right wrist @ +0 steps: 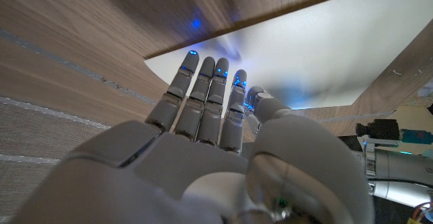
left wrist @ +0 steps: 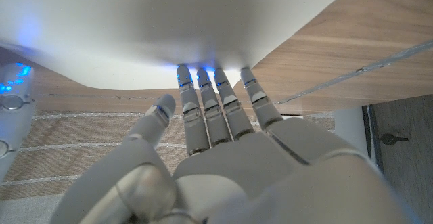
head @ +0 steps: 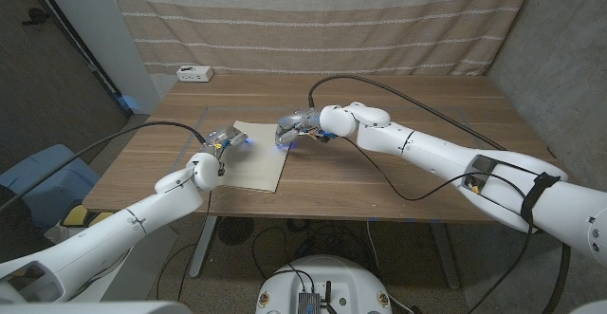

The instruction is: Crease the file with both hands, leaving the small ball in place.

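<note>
Both at edges of flat beige paper file [head: 254, 155] on wooden bench [head: 398, 176]: left robot hand [head: 220, 141], right robot hand [head: 296, 127], fingers extended, fingertips touching, gripping nothing. Lift one edge over evenly, press fold line flat. Small ball not made out; check before sweeping.

both arms reach in toward the table's middle. the left hand [head: 220, 142] and right hand [head: 296, 126] extend straight, close-set fingers, fingertips [left wrist: 203, 75] lit blue.
</note>
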### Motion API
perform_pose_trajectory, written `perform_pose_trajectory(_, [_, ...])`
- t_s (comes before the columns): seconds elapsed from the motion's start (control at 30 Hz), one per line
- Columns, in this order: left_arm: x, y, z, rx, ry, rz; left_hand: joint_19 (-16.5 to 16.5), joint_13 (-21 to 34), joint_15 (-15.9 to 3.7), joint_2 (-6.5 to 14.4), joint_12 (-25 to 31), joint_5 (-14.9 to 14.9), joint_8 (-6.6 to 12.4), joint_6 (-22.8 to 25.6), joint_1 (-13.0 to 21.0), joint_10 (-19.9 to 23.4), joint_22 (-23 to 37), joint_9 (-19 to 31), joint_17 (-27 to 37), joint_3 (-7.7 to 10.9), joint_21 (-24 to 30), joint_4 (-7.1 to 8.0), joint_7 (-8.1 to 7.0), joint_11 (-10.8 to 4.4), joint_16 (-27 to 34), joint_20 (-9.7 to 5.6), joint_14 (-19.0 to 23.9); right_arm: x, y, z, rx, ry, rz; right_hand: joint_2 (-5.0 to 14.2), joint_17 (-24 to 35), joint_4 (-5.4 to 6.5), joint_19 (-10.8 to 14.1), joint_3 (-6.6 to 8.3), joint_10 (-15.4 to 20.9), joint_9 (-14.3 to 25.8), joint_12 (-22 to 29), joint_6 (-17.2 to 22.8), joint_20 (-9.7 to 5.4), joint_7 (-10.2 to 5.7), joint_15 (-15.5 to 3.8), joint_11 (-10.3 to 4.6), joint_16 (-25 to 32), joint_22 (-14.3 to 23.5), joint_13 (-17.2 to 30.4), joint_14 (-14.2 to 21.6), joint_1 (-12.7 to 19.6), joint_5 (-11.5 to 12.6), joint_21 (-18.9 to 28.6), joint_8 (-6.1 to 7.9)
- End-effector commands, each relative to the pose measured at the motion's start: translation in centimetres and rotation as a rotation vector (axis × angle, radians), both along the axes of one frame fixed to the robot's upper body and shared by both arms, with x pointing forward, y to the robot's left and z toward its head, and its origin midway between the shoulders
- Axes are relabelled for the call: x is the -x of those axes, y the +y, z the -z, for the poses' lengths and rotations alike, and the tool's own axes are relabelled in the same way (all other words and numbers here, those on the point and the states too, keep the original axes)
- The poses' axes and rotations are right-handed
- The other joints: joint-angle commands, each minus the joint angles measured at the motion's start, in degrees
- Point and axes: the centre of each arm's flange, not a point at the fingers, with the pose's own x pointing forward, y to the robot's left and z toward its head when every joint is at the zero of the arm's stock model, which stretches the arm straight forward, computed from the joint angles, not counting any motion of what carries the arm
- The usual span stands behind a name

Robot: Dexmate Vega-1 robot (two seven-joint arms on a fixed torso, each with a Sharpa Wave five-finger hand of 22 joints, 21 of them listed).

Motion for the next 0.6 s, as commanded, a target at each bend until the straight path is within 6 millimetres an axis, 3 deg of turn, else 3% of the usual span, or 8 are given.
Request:
perform_pose_trajectory(0.03, [-0.3,-0.1,-0.2,0.000,-0.003,0.002,0.20,0.14,-0.65,-0.20,-0.33,0.44,-0.18,-0.02,-0.26,0.26,0.07,0.19,0.19,0.23,0.15,0.35,0.07,0.21,-0.15,-0.17,-0.07,2.1,0.0,-0.7,-0.004,0.015,-0.047,-0.05,0.16,-0.08,1.09,0.29,1.13,0.07,0.54,0.99,-0.06,0.18,-0.14,0.20,0.65,0.21,0.14,1.71,-0.57,-0.14,-0.05,0.01])
perform_pose_trajectory(0.6, [-0.8,-0.3,-0.6,-0.006,-0.003,0.003,0.17,0.15,-0.70,-0.21,-0.40,0.67,-0.24,-0.04,-0.53,0.28,0.08,0.21,0.20,0.34,0.15,0.62,0.09,0.20,-0.15,-0.15,-0.08,2.7,-0.1,2.4,0.046,0.128,-0.077,0.05,0.14,0.06,2.15,0.53,2.11,0.07,0.66,1.68,-0.18,0.74,0.44,0.46,0.87,0.21,0.13,2.87,-0.98,-0.11,0.14,0.00])
